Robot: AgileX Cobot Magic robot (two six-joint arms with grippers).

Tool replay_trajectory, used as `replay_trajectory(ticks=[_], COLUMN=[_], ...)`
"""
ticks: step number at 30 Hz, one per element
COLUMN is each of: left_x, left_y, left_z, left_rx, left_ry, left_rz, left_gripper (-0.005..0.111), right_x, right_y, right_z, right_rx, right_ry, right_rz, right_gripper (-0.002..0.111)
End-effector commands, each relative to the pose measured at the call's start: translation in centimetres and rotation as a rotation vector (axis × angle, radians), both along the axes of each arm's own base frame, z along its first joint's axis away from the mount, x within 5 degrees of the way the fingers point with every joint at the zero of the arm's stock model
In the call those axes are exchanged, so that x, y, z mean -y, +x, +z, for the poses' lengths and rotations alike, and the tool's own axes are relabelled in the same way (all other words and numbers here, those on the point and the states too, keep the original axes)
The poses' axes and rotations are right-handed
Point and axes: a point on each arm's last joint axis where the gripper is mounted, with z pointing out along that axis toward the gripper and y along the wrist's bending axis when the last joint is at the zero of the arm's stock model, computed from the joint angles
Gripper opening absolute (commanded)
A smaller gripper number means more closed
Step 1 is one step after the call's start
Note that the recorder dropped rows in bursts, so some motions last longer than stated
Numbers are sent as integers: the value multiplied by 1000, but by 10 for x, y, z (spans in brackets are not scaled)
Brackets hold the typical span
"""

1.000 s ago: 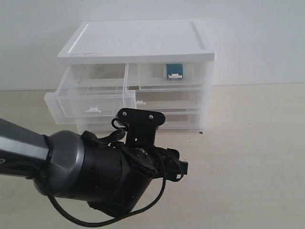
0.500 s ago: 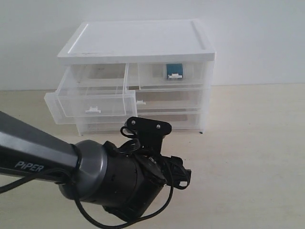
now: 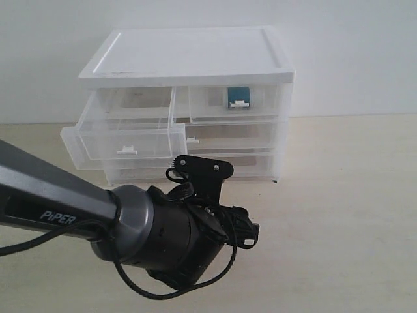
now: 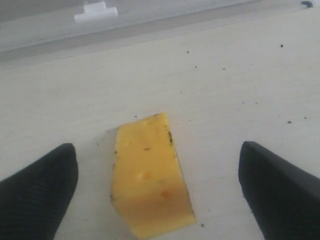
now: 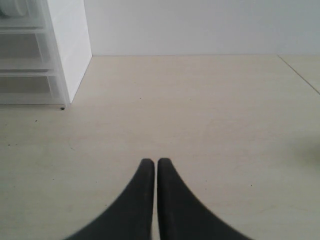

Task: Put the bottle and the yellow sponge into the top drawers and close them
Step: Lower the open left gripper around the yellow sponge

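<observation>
The yellow sponge [image 4: 150, 175] lies on the table between the wide-apart fingers of my left gripper [image 4: 157, 146], which is open and touches nothing. In the exterior view my left arm [image 3: 163, 238] hides the sponge. The left top drawer [image 3: 124, 140] stands pulled out and looks empty. The right top drawer [image 3: 234, 101] is shut, and the bottle [image 3: 239, 95] shows through its front by its blue-teal label. My right gripper [image 5: 151, 162] is shut on nothing, high over bare table to the right of the cabinet.
The white-topped cabinet [image 3: 189, 55] stands at the back of the table against a white wall. Its two full-width lower drawers [image 3: 234, 137] are shut. A translucent drawer front with a white tab [image 4: 96, 11] lies just beyond the sponge. The cabinet's side [image 5: 70, 45] shows in the right wrist view.
My left arm has slid to the right and a little lower in front of the cabinet. The drawers and the bottle have not moved.
</observation>
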Motion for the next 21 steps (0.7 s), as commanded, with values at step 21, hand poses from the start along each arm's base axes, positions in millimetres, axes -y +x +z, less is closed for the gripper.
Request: replay_trajectory(ticks=[21], left_x=[-8], left_y=[11], left_z=[-3], left_rx=[-29], left_ry=[-30], left_rz=[24], left_gripper=[72], right_x=[0], right_y=[0], right_z=[0], right_rx=[12], right_ry=[-8], right_rz=[-3], right_gripper=[0])
